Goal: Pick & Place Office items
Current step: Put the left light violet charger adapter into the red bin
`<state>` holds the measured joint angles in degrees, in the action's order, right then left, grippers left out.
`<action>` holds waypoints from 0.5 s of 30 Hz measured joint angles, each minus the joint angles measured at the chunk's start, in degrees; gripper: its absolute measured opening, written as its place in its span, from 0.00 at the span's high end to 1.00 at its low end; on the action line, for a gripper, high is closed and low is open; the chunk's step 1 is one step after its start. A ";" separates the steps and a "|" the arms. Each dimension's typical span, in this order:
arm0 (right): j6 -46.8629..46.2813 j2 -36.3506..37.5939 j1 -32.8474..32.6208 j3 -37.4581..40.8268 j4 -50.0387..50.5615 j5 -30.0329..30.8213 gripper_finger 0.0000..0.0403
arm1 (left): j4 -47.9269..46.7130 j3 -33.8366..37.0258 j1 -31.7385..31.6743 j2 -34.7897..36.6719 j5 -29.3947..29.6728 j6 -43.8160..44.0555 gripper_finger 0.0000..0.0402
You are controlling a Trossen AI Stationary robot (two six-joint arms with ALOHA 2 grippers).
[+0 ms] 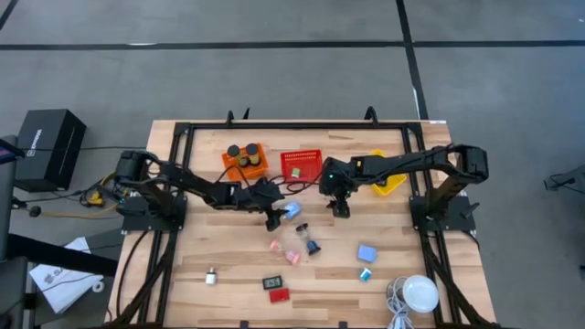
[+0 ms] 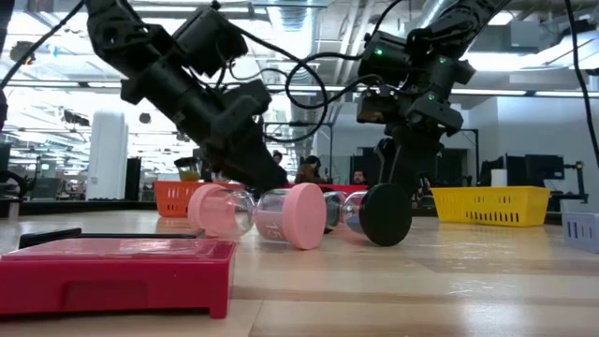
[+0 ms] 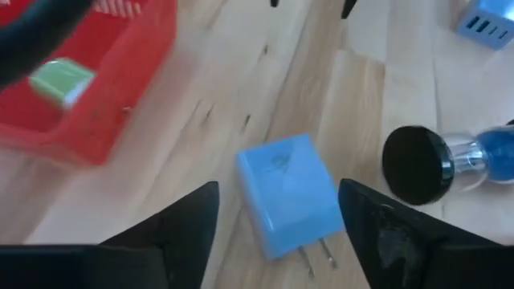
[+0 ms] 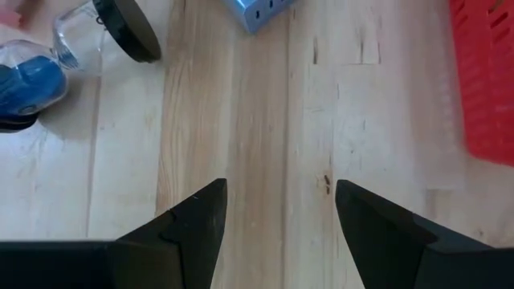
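I am holding the left gripper [image 3: 277, 229] over the blue plug block [image 3: 287, 193], fingers spread and pinching nothing; the block is lying flat on the surface between them, apart from both. In the left wrist view one finger [image 3: 189, 229] is standing on each side of the block, and its two metal prongs are pointing back toward the wrist, so its long axis is running along the fingers, not across them. I judge a straight descent should bracket its flat sides.

In the high view the block [image 1: 292, 210] is sitting just at 1 o'clock of the left fingers, below the red basket [image 1: 302, 165]. The right gripper [image 1: 340, 206] is hovering at 3 o'clock of the block, near but clearly farther off, fingers spread over bare wood. The left arm is the nearer one.

The black-capped hourglass [image 3: 450, 160] is lying close beside the block; I am watching that the finger on that side clears it.
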<state>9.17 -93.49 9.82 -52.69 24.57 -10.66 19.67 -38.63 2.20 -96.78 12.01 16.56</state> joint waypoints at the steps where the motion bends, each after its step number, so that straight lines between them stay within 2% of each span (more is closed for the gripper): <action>1: 0.00 0.00 0.00 0.00 -0.17 0.00 0.44 | 1.24 0.00 0.28 -1.00 0.04 0.00 0.34; 6: -0.09 0.00 0.00 0.00 -1.10 0.00 0.44 | 2.87 -1.71 1.58 -4.53 2.40 0.02 0.29; 15: -0.13 -0.02 0.00 -0.02 -1.08 0.00 0.44 | 2.67 -3.50 1.64 -10.24 4.36 0.35 0.31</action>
<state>9.04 -93.51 9.82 -52.71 23.49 -10.66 22.34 -42.13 3.85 -107.02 16.37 16.91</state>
